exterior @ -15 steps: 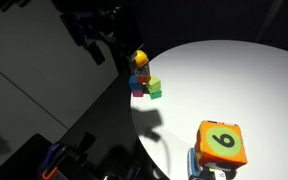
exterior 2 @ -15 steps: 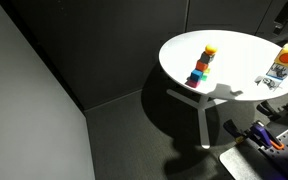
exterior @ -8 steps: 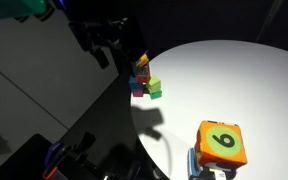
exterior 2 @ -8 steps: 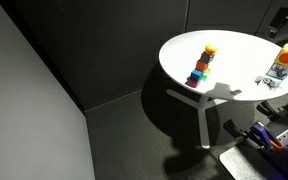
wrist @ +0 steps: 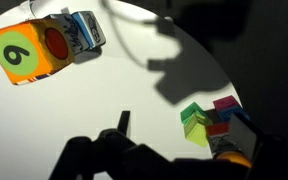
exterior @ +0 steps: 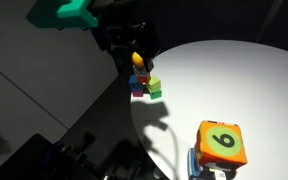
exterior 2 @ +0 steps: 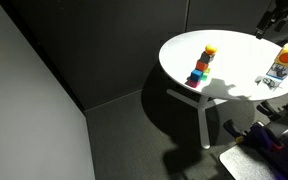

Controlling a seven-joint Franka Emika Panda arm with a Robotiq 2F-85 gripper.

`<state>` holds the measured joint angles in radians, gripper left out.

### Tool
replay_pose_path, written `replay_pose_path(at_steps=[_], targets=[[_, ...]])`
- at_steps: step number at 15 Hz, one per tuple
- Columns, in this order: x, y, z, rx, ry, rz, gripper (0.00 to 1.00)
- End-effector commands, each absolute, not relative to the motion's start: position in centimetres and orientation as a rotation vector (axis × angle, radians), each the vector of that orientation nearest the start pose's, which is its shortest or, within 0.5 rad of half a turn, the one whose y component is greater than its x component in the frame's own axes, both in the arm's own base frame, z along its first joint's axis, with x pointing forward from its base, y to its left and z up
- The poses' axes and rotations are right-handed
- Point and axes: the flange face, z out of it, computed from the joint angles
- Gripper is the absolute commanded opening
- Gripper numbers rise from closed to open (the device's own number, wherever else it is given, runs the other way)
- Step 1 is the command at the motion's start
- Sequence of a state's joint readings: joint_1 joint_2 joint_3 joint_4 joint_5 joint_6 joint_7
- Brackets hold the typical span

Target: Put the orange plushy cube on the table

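The orange plushy cube seems to sit on a blue-and-white object at the worktop rim, well apart from the dark fingers, which are fully open; they should come over it still spread wide and close gently on its soft sides.

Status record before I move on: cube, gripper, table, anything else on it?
cube: orange, green numbered face, touching a blue-and-white item near the table rim
gripper: by the block stack, far from the cube, holding nothing visible; fully open
block stack: small coloured blocks, upright, across the table from the cube
table: round, white
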<state>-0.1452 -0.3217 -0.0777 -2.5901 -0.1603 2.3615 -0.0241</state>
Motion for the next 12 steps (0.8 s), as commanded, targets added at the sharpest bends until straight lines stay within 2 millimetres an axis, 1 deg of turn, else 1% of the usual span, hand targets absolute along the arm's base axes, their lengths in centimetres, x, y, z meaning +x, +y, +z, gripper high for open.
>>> replay_pose_path(at_steps=[1,6,12], targets=[[43.6,-10.2,37.4,-3.252,0.110,-0.188,1.00],[46.1,-12.0,36.0,-3.225,0.150,-0.266,1.00],[48.3,-14.9,34.1,-3.148,0.208,-0.215,1.00]])
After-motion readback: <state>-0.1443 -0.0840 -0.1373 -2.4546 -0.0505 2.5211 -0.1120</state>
